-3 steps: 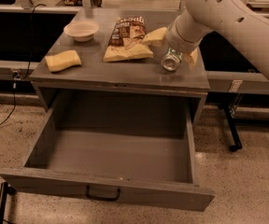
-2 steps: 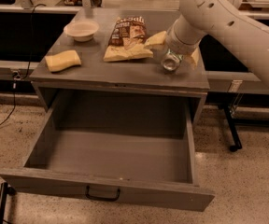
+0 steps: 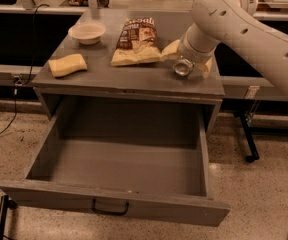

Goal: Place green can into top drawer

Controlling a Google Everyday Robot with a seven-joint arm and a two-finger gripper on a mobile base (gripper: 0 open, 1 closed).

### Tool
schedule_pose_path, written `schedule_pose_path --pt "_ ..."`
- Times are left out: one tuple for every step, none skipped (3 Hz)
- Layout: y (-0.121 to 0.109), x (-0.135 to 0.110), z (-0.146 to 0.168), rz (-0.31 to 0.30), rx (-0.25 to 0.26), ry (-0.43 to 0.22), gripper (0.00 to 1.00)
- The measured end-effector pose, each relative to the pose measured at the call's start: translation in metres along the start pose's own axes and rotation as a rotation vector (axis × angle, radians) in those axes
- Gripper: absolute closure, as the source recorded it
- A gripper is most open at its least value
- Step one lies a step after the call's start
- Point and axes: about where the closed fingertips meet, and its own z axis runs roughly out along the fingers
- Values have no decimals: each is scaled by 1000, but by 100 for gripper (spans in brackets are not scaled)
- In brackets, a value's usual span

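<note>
The green can (image 3: 183, 67) is at the right front of the cabinet top (image 3: 134, 76), with its silver end turned towards the camera. My gripper (image 3: 188, 59) is right over it, at the end of the white arm (image 3: 244, 24). The pale fingers (image 3: 170, 49) stand apart on either side of the can, so the gripper is open around it. I cannot tell whether they touch the can. The top drawer (image 3: 119, 204) is pulled fully out below the cabinet top, grey, with a small dark handle (image 3: 110, 209) on its front panel. Nothing shows inside it.
A chip bag (image 3: 136, 40) lies left of the can. A white bowl (image 3: 87, 32) stands at the back left and a yellow sponge (image 3: 67, 65) lies near the left edge. A dark table leg with a caster (image 3: 248, 136) is to the right of the cabinet.
The arm has shifted only slightly over the can. The can stays in the same spot on the cabinet top and the drawer stays open.
</note>
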Motion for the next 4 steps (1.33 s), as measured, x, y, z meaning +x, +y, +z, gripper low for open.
schedule_pose_path --pt "0 -1 2 0 2 -2 22" --pt "0 -3 5 -1 0 -7 0" --pt "0 -3 5 -1 0 -7 0" --pt "0 -4 7 -2 0 -10 14"
